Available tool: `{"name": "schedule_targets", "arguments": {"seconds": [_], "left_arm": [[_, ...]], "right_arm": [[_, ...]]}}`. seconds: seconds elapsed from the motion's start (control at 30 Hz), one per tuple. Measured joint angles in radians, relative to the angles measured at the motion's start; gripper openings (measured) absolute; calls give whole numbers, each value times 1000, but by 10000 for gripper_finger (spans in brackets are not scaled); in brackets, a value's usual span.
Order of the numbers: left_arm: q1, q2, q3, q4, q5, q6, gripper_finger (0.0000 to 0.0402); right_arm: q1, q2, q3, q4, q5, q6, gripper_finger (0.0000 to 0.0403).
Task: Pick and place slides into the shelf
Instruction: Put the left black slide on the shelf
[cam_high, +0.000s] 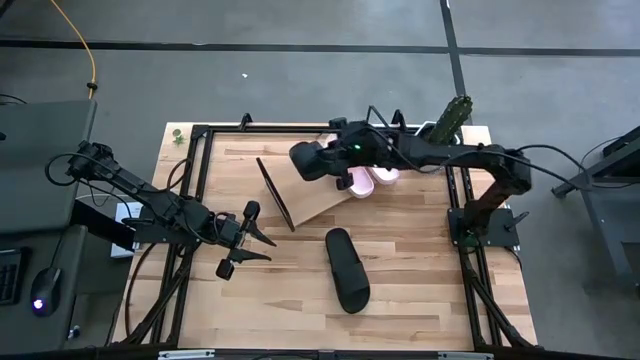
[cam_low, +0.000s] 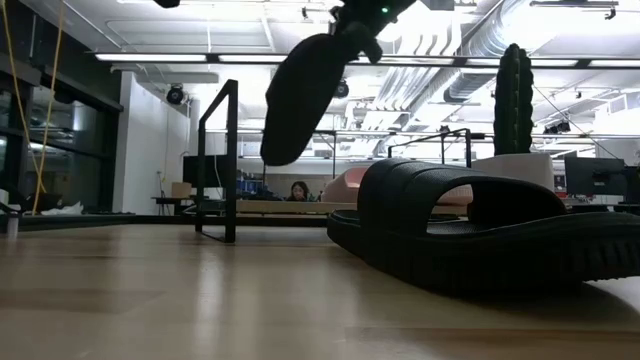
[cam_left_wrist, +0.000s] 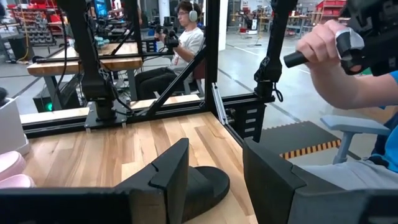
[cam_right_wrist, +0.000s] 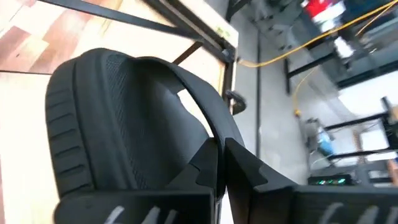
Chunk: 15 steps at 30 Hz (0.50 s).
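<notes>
1. I'm carrying a black slide (cam_high: 308, 161) in my right gripper (cam_high: 332, 155), fingers clamped on its strap, hanging just above the shelf (cam_high: 305, 196).
2. Pink pair (cam_high: 368, 179) is sitting just to the right of it; other black slide (cam_high: 347, 268) on the table w/ left gripper (cam_high: 246, 243) idling beside it, fingers apart.
3. Next, I'm judging: lowering, releasing beside the pinks.

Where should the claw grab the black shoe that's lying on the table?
Probably by its wide strap. The black slide on the table lies flat, sole down, so the strap arches up with a gap beneath. Coming from above, one finger could slip under the strap and pinch it, the way the right claw pinches the other black slide.
</notes>
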Motion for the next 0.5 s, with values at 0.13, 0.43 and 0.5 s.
{"name": "schedule_targets", "arguments": {"seconds": [0.13,0.43,0.5], "left_arm": [[0,0,0,0,0,0,134],[0,0,0,0,0,1,134],[0,0,0,1,0,1,134]], "right_arm": [[27,-112,-204,222,69,-53,0],[123,-327,-610,700,250,-158,0],[140,-340,-659,777,289,-175,0]]}}
